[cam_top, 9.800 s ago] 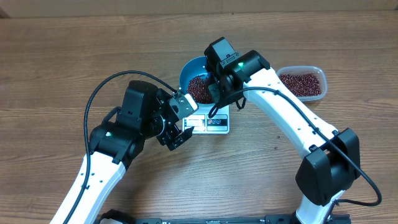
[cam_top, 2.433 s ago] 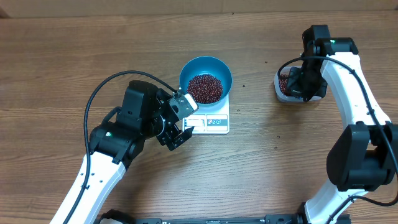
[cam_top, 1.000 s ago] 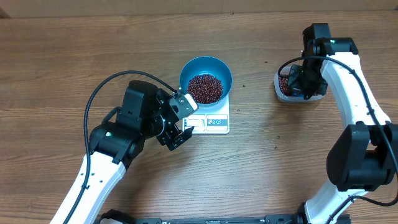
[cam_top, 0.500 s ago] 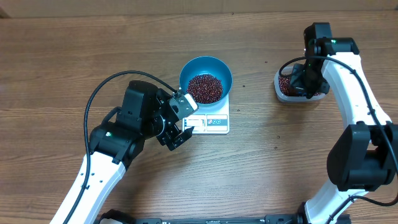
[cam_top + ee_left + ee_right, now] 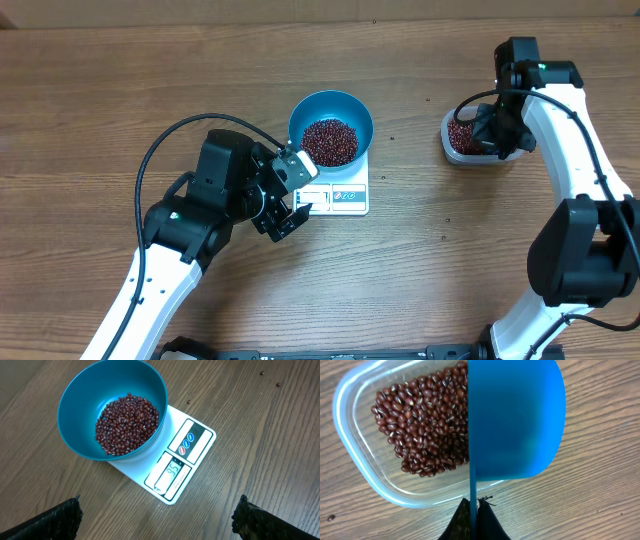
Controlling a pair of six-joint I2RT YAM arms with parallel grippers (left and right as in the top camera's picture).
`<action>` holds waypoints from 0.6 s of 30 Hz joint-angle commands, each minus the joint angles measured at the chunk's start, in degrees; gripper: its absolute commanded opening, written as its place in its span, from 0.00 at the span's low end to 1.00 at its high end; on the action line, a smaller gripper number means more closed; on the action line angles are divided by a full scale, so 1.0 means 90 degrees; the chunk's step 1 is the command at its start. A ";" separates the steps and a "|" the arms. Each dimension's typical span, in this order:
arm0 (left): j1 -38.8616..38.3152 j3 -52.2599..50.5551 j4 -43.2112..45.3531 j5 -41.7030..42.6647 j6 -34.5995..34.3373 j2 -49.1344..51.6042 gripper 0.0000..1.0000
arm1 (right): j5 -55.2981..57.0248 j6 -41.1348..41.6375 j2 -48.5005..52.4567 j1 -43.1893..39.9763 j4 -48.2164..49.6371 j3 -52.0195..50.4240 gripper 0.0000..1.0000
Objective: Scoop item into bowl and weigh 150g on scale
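Blue bowl [image 5: 331,104] on the far part of the white scale [image 5: 342,198], near mid-bench [image 5: 120,90], overhanging the scale's back edge. Inside the bowl, a loose heap of red-brown beans [image 5: 127,422] over the floor, inner wall bare above it. Display [image 5: 172,470] and buttons along the scale's near edge clear of the bowl, digits showing but too small to read surely. Left hand [image 5: 288,195] just beside the scale's left edge, spread wide, pinching nothing; in the wrist view its dark fingers [image 5: 55,520] at the bottom corners, well apart, bowl and scale between and beyond them. Far to the right, well apart from the scale, a clear tub [image 5: 350,455] with more beans in a layer across its floor. Right hand [image 5: 475,512] above the tub, pressed together on the thin handle of a blue scoop [image 5: 515,420]. Scoop turned on its side, handle seen edge-on, cup covering the right half of the tub and reaching past its rim over the wood. Cannot tell whether anything lies in the scoop. A few stray beans [image 5: 261,373] on the bench beyond the scale.
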 commanded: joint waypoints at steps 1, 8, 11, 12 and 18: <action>0.0029 0.0172 0.0002 0.0051 -0.0109 0.0019 1.00 | 0.0024 -0.0027 0.0253 0.0010 -0.0036 -0.0012 0.04; 0.0029 0.0172 0.0002 0.0051 -0.0109 0.0022 0.99 | 0.0027 -0.0053 0.0398 0.0211 -0.0046 -0.0012 0.04; 0.0029 0.0172 0.0002 0.0051 -0.0109 0.0019 1.00 | 0.0027 -0.0112 0.0401 0.0301 -0.0046 -0.0012 0.04; 0.0029 0.0172 0.0002 0.0053 -0.0109 0.0019 1.00 | 0.0027 -0.0134 0.0406 0.0335 -0.0046 -0.0012 0.04; 0.0029 0.0172 0.0002 0.0053 -0.0109 0.0022 0.99 | 0.0024 -0.0151 0.0406 0.0430 -0.0073 -0.0012 0.04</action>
